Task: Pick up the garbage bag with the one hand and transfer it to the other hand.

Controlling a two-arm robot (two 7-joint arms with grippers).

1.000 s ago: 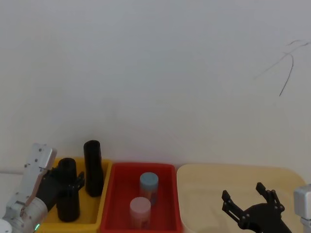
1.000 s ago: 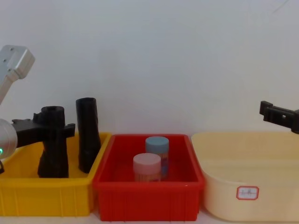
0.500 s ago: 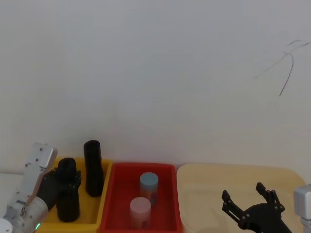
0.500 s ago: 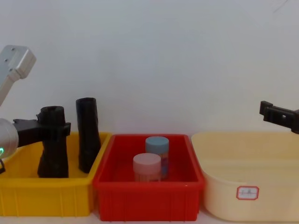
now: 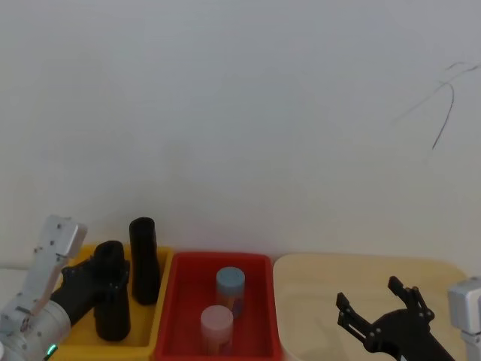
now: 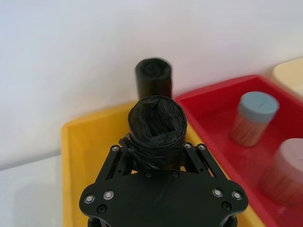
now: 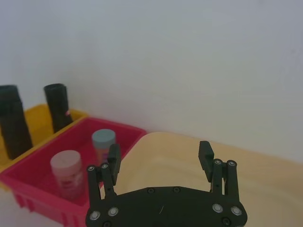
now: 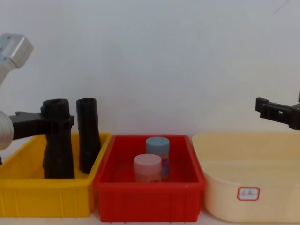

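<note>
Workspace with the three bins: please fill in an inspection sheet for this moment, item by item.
Surface: white tabletop beside the yellow bin.
Job's things: garbage bag upright in the yellow bin; its base is hidden behind the bin wall.
Clutter: slimmer black roll in the same bin; red bin holding a blue-capped jar and a pink-capped jar; cream tub with a label.
Grippers: left gripper closed around the garbage bag near its top; right gripper open, over the cream tub.
Cables: nothing seen.
Surroundings: plain white wall with thin dark lines at upper right.
</note>
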